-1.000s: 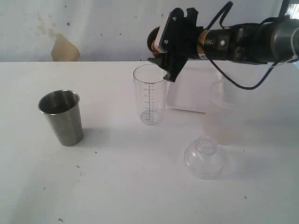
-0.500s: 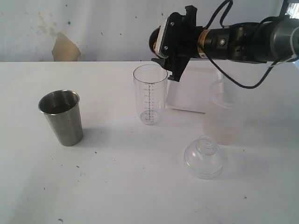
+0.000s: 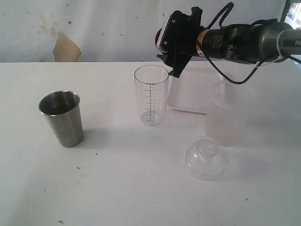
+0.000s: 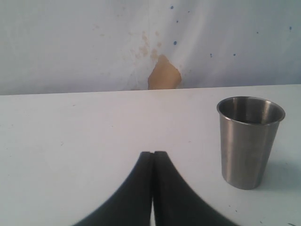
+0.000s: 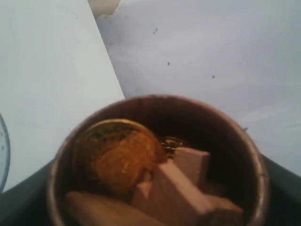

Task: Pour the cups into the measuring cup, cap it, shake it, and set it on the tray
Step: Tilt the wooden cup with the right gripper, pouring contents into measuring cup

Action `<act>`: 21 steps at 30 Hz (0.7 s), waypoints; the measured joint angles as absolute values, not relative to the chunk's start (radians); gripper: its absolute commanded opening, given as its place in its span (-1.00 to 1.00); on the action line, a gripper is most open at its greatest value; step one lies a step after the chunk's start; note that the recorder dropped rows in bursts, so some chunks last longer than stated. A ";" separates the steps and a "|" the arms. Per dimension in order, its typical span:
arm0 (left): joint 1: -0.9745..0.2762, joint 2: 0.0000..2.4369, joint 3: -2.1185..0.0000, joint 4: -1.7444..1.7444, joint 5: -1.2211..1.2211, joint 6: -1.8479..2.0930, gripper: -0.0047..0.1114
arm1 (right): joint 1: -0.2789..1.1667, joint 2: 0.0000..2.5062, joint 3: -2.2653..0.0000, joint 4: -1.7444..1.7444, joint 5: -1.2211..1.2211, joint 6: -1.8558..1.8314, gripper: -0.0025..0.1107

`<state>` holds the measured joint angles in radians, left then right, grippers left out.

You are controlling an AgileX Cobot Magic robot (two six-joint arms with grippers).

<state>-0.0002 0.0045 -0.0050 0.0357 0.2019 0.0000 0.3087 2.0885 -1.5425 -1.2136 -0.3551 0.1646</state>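
White table: measuring cup upright; wooden cup tilted in hand.

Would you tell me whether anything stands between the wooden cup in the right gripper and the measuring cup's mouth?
Nothing visible does. The measuring cup stands uncapped, its mouth open near the wooden cup; the clear domed lid lies apart.

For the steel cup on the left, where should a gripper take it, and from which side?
Grip the steel cup across its side wall just below the rim, coming in level from the side. It stands upright and widens upward, so it likely won't slip down.
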 measured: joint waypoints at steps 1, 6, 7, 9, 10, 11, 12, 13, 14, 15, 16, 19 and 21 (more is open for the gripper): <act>0.000 0.004 -0.005 0.036 0.202 0.000 -0.92 | 0.309 2.088 -1.542 -1.214 -0.356 0.165 -0.96; 0.000 0.004 -0.005 0.036 0.202 0.000 -0.92 | 0.309 2.088 -1.551 -1.213 -0.375 0.128 -0.96; 0.000 0.004 -0.005 0.036 0.202 0.000 -0.92 | 0.309 2.088 -1.551 -1.213 -0.375 0.104 -0.96; 0.000 0.004 -0.005 0.036 0.202 0.000 -0.92 | 0.309 2.088 -1.551 -1.213 -0.375 0.077 -0.96; 0.000 0.004 -0.005 0.036 0.202 0.000 -0.92 | 0.309 2.088 -1.551 -1.213 -0.375 0.065 -0.96; 0.000 0.004 -0.005 0.036 0.202 0.000 -0.92 | 0.309 2.088 -1.551 -1.213 -0.375 0.051 -0.96; 0.000 0.004 -0.005 0.036 0.202 0.000 -0.92 | 0.309 2.088 -1.551 -1.213 -0.375 0.041 -0.96; 0.000 0.004 -0.005 0.036 0.202 0.000 -0.92 | 0.311 2.088 -1.551 -1.213 -0.375 0.033 -0.96; 0.000 0.004 -0.005 0.036 0.202 0.000 -0.92 | 0.311 2.088 -1.551 -1.213 -0.375 0.020 -0.96; 0.000 0.004 -0.005 0.036 0.202 0.000 -0.92 | 0.313 2.088 -1.551 -1.213 -0.375 0.015 -0.96; 0.000 0.004 -0.005 0.036 0.202 0.000 -0.92 | 0.314 2.088 -1.551 -1.213 -0.377 0.011 -0.96; 0.000 0.004 -0.005 0.036 0.202 0.000 -0.92 | 0.314 2.088 -1.551 -1.213 -0.401 0.009 -0.96; 0.000 0.004 -0.005 0.036 0.202 0.000 -0.92 | 0.318 2.077 -1.551 -1.218 -0.402 0.007 -0.96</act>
